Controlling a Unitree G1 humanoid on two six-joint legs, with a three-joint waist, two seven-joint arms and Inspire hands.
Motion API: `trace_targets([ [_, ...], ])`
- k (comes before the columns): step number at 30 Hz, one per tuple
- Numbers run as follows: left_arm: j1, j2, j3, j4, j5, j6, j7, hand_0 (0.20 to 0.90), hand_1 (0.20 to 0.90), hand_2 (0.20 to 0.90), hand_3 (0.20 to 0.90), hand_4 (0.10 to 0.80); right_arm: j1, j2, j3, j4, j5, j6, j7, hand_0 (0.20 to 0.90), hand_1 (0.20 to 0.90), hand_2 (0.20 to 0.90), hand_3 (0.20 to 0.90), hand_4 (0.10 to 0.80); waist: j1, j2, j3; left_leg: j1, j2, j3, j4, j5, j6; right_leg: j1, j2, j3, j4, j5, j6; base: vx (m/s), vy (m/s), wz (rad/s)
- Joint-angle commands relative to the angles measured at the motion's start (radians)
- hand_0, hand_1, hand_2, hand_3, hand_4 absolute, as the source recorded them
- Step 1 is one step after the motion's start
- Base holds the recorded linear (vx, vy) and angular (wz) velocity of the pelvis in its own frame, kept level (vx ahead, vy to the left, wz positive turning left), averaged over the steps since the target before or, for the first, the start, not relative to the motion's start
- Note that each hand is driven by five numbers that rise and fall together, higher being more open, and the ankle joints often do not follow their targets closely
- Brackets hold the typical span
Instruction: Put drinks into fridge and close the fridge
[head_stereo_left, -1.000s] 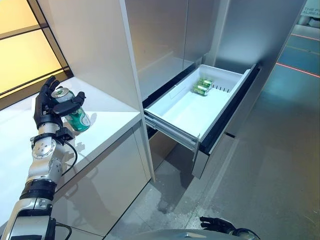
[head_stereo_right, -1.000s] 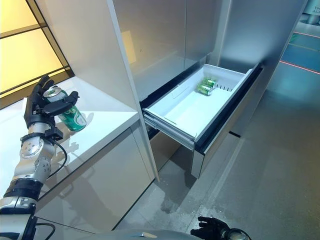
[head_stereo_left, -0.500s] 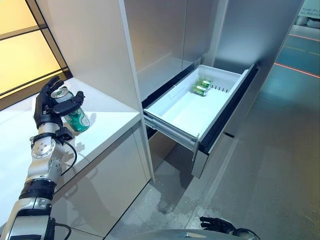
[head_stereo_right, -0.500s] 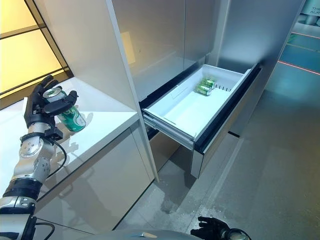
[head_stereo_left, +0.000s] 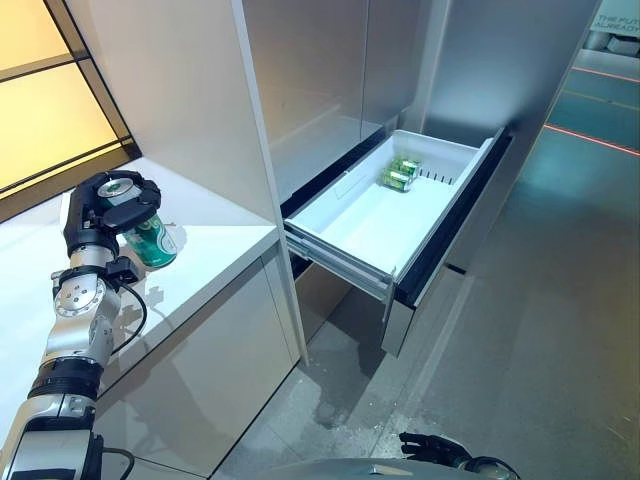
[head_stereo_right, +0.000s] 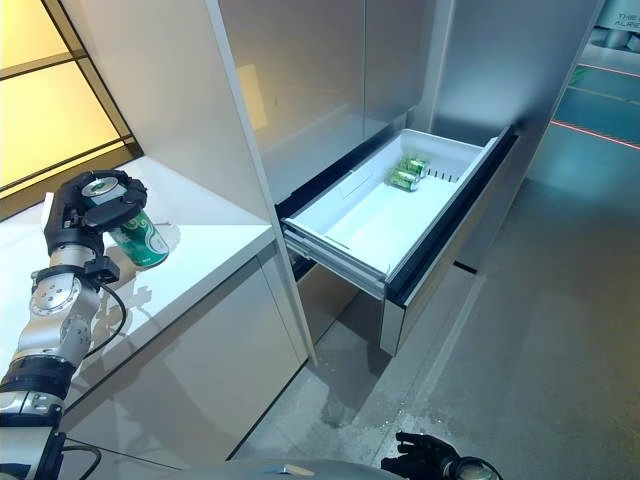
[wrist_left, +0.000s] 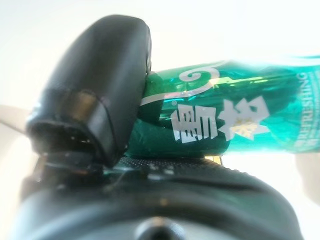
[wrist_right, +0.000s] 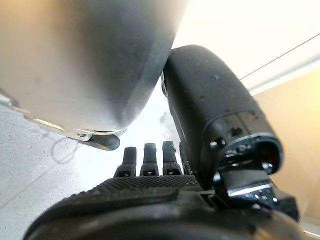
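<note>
A green drink can (head_stereo_left: 152, 243) stands upright on the white counter (head_stereo_left: 215, 235) at the left. My left hand (head_stereo_left: 98, 208) is shut on its top end, fingers and thumb curled around it just below the silver lid. The left wrist view shows the can (wrist_left: 225, 125) against the palm with the thumb (wrist_left: 95, 95) pressed on it. To the right the fridge drawer (head_stereo_left: 455, 235) stands pulled out, and two green cans (head_stereo_left: 400, 172) lie at the back of its white bin (head_stereo_left: 340, 255). My right hand (head_stereo_left: 432, 446) hangs low near the floor, with its fingers (wrist_right: 150, 157) relaxed and holding nothing.
A tall white cabinet panel (head_stereo_left: 255, 150) rises between the counter and the open drawer. The drawer juts out over the grey floor (head_stereo_left: 540, 330). A yellow-lit window (head_stereo_left: 50, 100) lies behind the counter.
My left hand's fingers, spread beside the can before, have curled shut around its top. The can has hardly moved. The view has shifted slightly.
</note>
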Motion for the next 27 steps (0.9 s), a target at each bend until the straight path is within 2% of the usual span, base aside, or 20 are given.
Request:
trace_targets([
  [1, -0.168, 0.061, 0.006, -0.050, -0.034, -0.106, -0.026, 0.300, 0.300, 0.300, 0.200, 0.100, 0.003, -0.063, 0.042, 0.008, 0.057, -0.059, 0.031, 0.900, 0.900, 0.900, 0.900, 0.800, -0.011, 0.030, -0.012, 0.026, -0.041, -0.002, 0.009, -0.134, 0.030, -0.054, -0.009, -0.017, 0.097, -0.082, 0.067, 0.000, 0.000, 0.00],
  [5, -0.178, 0.051, 0.011, -0.193, -0.104, -0.128, -0.020, 0.300, 0.300, 0.300, 0.200, 0.100, -0.010, -0.076, 0.043, -0.095, 0.112, -0.131, 0.047, 0.900, 0.900, 0.900, 0.900, 0.800, -0.011, 0.024, -0.012, 0.025, -0.038, -0.002, 0.008, -0.133, 0.031, -0.054, -0.009, -0.017, 0.096, -0.080, 0.065, 0.000, 0.000, 0.00],
  [7, -0.186, 0.033, 0.015, -0.300, -0.149, -0.180, -0.027, 0.300, 0.300, 0.300, 0.200, 0.100, -0.013, -0.090, 0.066, -0.273, 0.163, -0.152, 0.060, 0.900, 0.900, 0.900, 0.900, 0.800, -0.014, 0.018, -0.012, 0.022, -0.036, -0.004, 0.008, -0.130, 0.032, -0.057, -0.009, -0.015, 0.096, -0.078, 0.063, -0.015, -0.012, 0.00],
  [10, -0.191, 0.022, 0.014, -0.429, -0.198, -0.241, -0.051, 0.300, 0.300, 0.300, 0.200, 0.100, 0.011, -0.112, 0.085, -0.570, 0.215, -0.112, 0.099, 0.900, 0.900, 0.900, 0.900, 0.800, -0.025, 0.009, -0.014, 0.017, -0.033, -0.003, 0.008, -0.127, 0.033, -0.061, -0.011, -0.015, 0.096, -0.077, 0.063, -0.031, -0.024, -0.02],
  [12, -0.183, 0.014, -0.002, -0.529, -0.232, -0.296, -0.111, 0.300, 0.300, 0.300, 0.200, 0.100, 0.033, -0.131, 0.095, -0.821, 0.283, -0.032, 0.173, 0.900, 0.900, 0.900, 0.900, 0.800, -0.034, 0.003, -0.015, 0.013, -0.032, -0.001, 0.008, -0.123, 0.030, -0.065, -0.012, -0.016, 0.097, -0.077, 0.065, -0.040, -0.022, -0.03],
  [13, -0.180, 0.013, -0.004, -0.536, -0.237, -0.302, -0.122, 0.300, 0.300, 0.300, 0.200, 0.100, 0.035, -0.137, 0.096, -0.837, 0.294, -0.032, 0.187, 0.900, 0.900, 0.900, 0.900, 0.800, -0.034, 0.003, -0.015, 0.013, -0.032, -0.001, 0.008, -0.123, 0.030, -0.066, -0.012, -0.016, 0.098, -0.077, 0.065, -0.044, -0.020, -0.03],
  [15, -0.147, 0.004, -0.036, -0.623, -0.236, -0.329, -0.183, 0.300, 0.300, 0.300, 0.200, 0.100, 0.017, -0.170, 0.085, -1.001, 0.372, 0.048, 0.252, 0.900, 0.900, 0.900, 0.900, 0.800, -0.032, -0.002, -0.014, 0.011, -0.032, -0.001, 0.008, -0.120, 0.028, -0.067, -0.012, -0.017, 0.097, -0.076, 0.066, -0.034, -0.020, -0.04],
  [16, -0.133, -0.002, -0.049, -0.647, -0.227, -0.343, -0.212, 0.300, 0.300, 0.300, 0.200, 0.100, 0.007, -0.184, 0.083, -1.036, 0.399, 0.051, 0.273, 0.900, 0.900, 0.900, 0.900, 0.800, -0.030, -0.004, -0.012, 0.011, -0.032, -0.002, 0.008, -0.120, 0.029, -0.067, -0.012, -0.017, 0.097, -0.075, 0.066, -0.038, -0.025, -0.05],
  [17, -0.090, -0.018, -0.078, -0.725, -0.205, -0.345, -0.253, 0.300, 0.300, 0.300, 0.200, 0.100, -0.021, -0.207, 0.074, -1.148, 0.457, 0.119, 0.283, 0.900, 0.900, 0.900, 0.900, 0.800, -0.024, -0.008, -0.009, 0.009, -0.033, -0.006, 0.008, -0.117, 0.030, -0.065, -0.011, -0.017, 0.095, -0.072, 0.065, -0.039, -0.026, -0.02],
  [18, -0.069, -0.028, -0.089, -0.749, -0.201, -0.348, -0.280, 0.300, 0.300, 0.300, 0.200, 0.100, -0.035, -0.216, 0.069, -1.190, 0.487, 0.148, 0.286, 0.900, 0.900, 0.900, 0.900, 0.800, -0.021, -0.009, -0.008, 0.010, -0.033, -0.009, 0.008, -0.116, 0.032, -0.064, -0.010, -0.016, 0.094, -0.071, 0.065, -0.033, -0.023, -0.02],
  [21, -0.046, -0.040, -0.109, -0.785, -0.207, -0.340, -0.348, 0.300, 0.300, 0.300, 0.200, 0.100, -0.074, -0.229, 0.062, -1.247, 0.550, 0.179, 0.297, 0.900, 0.900, 0.900, 0.900, 0.800, -0.015, -0.011, -0.007, 0.010, -0.035, -0.015, 0.008, -0.115, 0.035, -0.062, -0.009, -0.015, 0.092, -0.069, 0.064, 0.000, 0.000, 0.00],
  [24, -0.032, -0.053, -0.135, -0.806, -0.218, -0.325, -0.422, 0.300, 0.300, 0.300, 0.200, 0.100, -0.111, -0.225, 0.061, -1.310, 0.625, 0.187, 0.282, 0.900, 0.900, 0.900, 0.900, 0.800, -0.011, -0.012, -0.008, 0.007, -0.036, -0.020, 0.008, -0.111, 0.037, -0.061, -0.008, -0.013, 0.088, -0.063, 0.063, -0.010, -0.012, 0.00],
  [27, -0.033, -0.056, -0.154, -0.816, -0.246, -0.294, -0.469, 0.300, 0.300, 0.300, 0.200, 0.100, -0.144, -0.223, 0.048, -1.355, 0.699, 0.156, 0.252, 0.900, 0.900, 0.900, 0.900, 0.800, -0.009, -0.013, -0.009, 0.006, -0.035, -0.021, 0.008, -0.111, 0.039, -0.059, -0.009, -0.014, 0.083, -0.059, 0.063, -0.017, -0.025, -0.01],
])
